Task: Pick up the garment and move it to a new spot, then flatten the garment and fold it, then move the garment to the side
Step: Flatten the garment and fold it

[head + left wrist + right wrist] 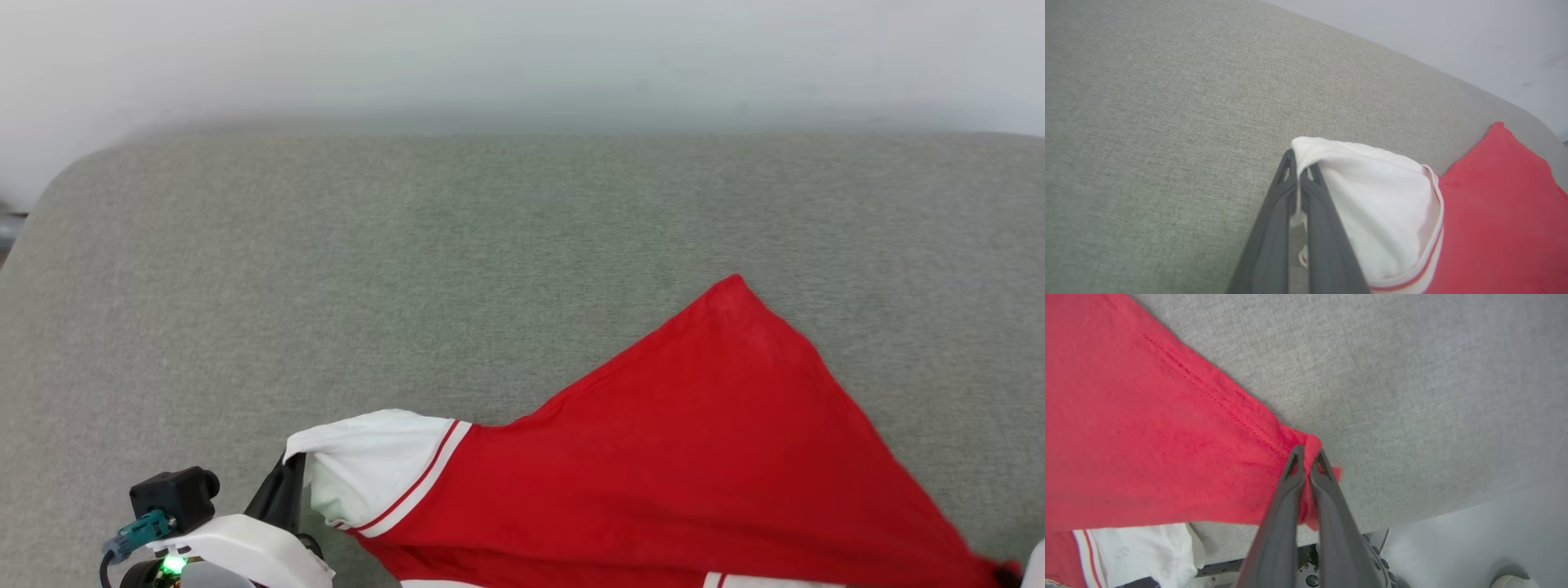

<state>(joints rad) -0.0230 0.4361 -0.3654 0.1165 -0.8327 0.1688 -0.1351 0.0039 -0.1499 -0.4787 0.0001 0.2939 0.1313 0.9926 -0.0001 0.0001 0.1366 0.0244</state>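
**Item: garment (694, 457), red jersey shirt with white short sleeves.**

- Location: on the grey fabric surface (490, 245), at its near edge. It runs from the centre to the right of the head view, and one red corner points towards the pale wall (522, 49).
- Head view: shows only part of the red cloth. The white sleeve (367, 457) with its red-and-white striped trim (424, 482) sits at the cloth's left end. The left gripper (282, 490) touches that sleeve. No lettering shows on the side facing up.
- Left wrist view: shows the grip itself. The two dark fingers are clenched together on a fold at the sleeve's outer edge. The sleeve bunches just right of the fingers, and the red body lies beyond it.
- Right wrist view: the right gripper (1308, 457) is clamped on a red corner of the garment. A stitched hem (1208, 392) leads into the pinch. Red cloth stretches away to the left of the fingers.
- Also in the right wrist view: a second white sleeve (1139, 551) lies at the surface's near edge, with pale floor (1474, 539) beyond.
- A pale rounded object at that view's bottom right corner cannot be identified.
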